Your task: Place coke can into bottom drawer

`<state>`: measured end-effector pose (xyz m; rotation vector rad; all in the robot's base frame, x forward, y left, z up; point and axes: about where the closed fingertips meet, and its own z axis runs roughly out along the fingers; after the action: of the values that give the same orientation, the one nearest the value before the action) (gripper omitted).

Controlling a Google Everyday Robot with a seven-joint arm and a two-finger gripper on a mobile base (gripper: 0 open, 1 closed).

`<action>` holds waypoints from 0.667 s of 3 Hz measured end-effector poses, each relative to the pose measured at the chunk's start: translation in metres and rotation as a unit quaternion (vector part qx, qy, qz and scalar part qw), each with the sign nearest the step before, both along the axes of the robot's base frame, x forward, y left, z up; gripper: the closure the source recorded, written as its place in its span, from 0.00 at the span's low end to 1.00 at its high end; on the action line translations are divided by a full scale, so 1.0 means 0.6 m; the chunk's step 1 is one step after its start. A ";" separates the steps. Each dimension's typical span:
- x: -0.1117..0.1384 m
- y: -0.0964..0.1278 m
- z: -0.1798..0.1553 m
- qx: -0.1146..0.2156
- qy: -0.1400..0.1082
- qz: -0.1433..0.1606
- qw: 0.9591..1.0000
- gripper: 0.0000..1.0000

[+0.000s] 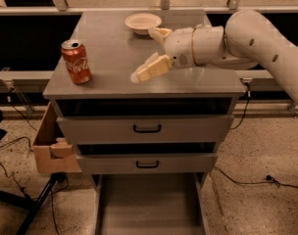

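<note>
The coke can [76, 61], red with white script and a silver top, stands upright near the front left corner of the grey cabinet top [114, 58]. My gripper [148, 53] hovers over the middle of the top, to the right of the can and apart from it. Its two cream fingers [151, 69] are spread wide and hold nothing. The bottom drawer [150, 207] is pulled out at the cabinet's foot, a shallow grey tray with a bare floor.
A small white bowl [142, 21] sits at the back of the cabinet top. Two upper drawers with black handles [147, 129] are shut. A cardboard box [52, 146] hangs at the cabinet's left side. Cables lie on the speckled floor.
</note>
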<state>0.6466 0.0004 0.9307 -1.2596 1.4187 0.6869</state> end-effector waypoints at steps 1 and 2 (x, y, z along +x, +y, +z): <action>0.041 0.042 -0.024 0.032 0.021 -0.026 0.999 0.00; 0.068 0.079 -0.030 0.023 0.034 -0.055 0.998 0.00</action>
<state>0.6875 0.0476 0.9124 -1.1229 1.5085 0.6896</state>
